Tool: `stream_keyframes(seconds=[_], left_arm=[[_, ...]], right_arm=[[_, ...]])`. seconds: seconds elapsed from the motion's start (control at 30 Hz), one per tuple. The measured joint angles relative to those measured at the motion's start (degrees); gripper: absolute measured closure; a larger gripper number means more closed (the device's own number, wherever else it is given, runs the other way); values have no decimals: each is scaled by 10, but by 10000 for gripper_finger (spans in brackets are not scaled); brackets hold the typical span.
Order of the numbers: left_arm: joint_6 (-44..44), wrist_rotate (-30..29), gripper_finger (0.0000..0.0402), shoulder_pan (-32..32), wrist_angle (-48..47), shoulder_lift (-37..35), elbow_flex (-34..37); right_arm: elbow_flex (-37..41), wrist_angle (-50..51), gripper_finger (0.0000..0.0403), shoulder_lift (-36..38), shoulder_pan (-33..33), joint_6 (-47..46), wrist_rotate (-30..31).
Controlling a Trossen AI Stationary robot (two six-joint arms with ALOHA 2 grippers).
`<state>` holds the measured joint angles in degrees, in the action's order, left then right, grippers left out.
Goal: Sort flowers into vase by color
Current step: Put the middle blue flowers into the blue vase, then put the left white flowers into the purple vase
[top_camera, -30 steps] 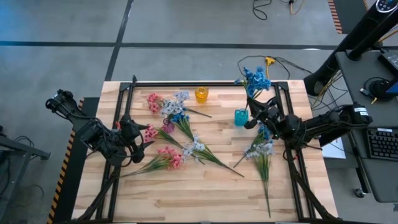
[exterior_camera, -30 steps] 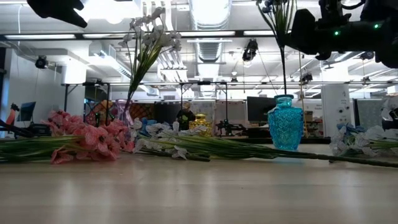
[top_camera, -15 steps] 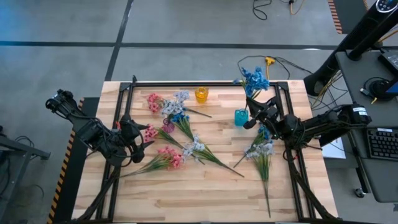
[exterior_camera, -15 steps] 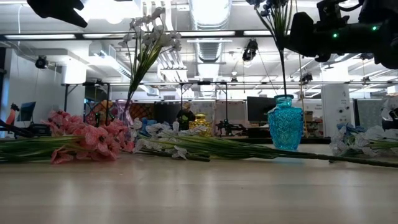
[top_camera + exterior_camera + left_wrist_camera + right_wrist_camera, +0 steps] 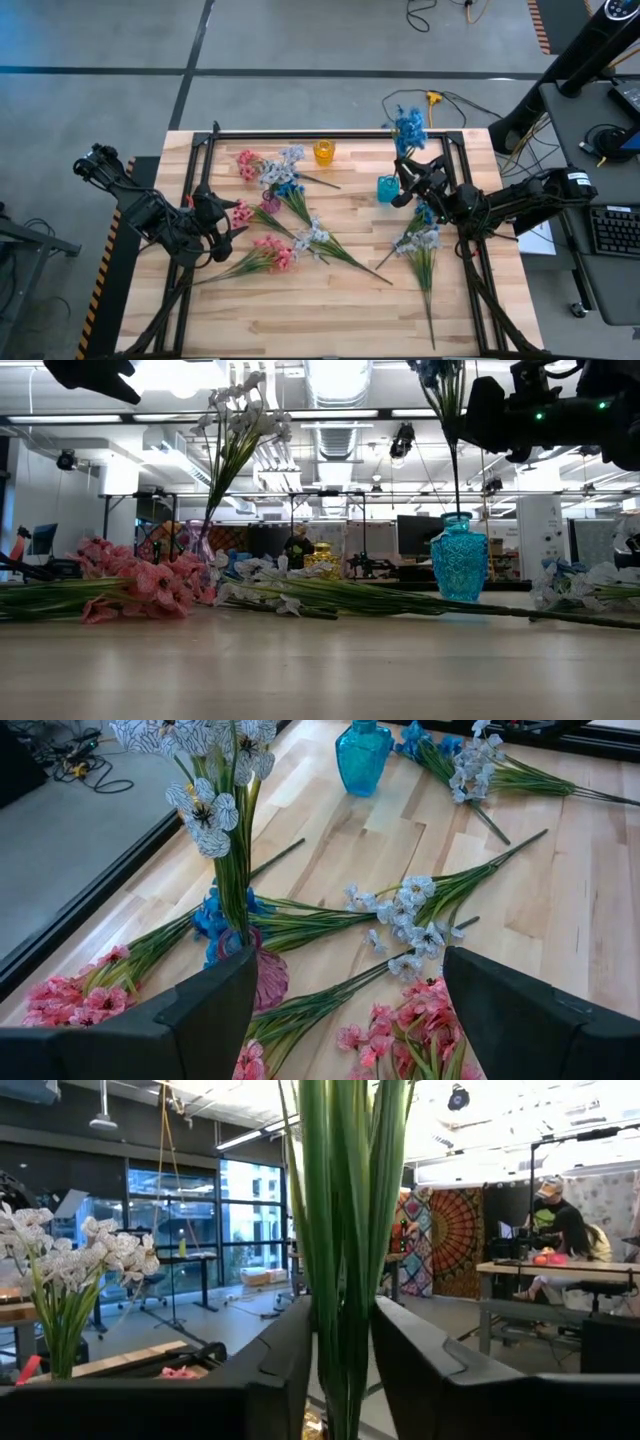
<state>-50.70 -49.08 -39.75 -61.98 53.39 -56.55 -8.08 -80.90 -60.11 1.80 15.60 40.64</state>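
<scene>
Teal patterned vase [image 5: 459, 557], pink flowers [image 5: 140, 585], apparently amber jar [image 5: 323, 152]

1. The blue sprig's [image 5: 447, 390] blossoms run off the low view's top edge; its lowest blossoms and leaves show, as does its stem, going down into the blue vase [image 5: 459, 558].
2. In the right wrist view the same sprig's leaves [image 5: 347, 1230] fill the middle, cut off above and below, so neither blossoms nor vase show there.
3. The right gripper [image 5: 404, 180] is too small in the high view to tell whether its fingers touch the stem.
4. The pink vase [image 5: 262, 982] is partly hidden behind the left gripper's finger [image 5: 195, 1020].
5. The pink vase is small but can be made out from above.
</scene>
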Motion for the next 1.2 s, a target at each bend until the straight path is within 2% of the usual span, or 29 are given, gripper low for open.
stream_keyframes(seconds=[0.23,0.67,0.87,1.2], left_arm=[[0,0,100,0,0,0,0],[-9,1,100,0,3,0,0],[-34,-40,100,0,15,0,0],[-44,-40,100,0,28,14,0]], right_arm=[[0,15,254,0,0,-10,20],[0,14,203,1,-16,-22,27],[-12,60,183,1,-57,-21,115],[-91,210,152,1,-130,0,288]])
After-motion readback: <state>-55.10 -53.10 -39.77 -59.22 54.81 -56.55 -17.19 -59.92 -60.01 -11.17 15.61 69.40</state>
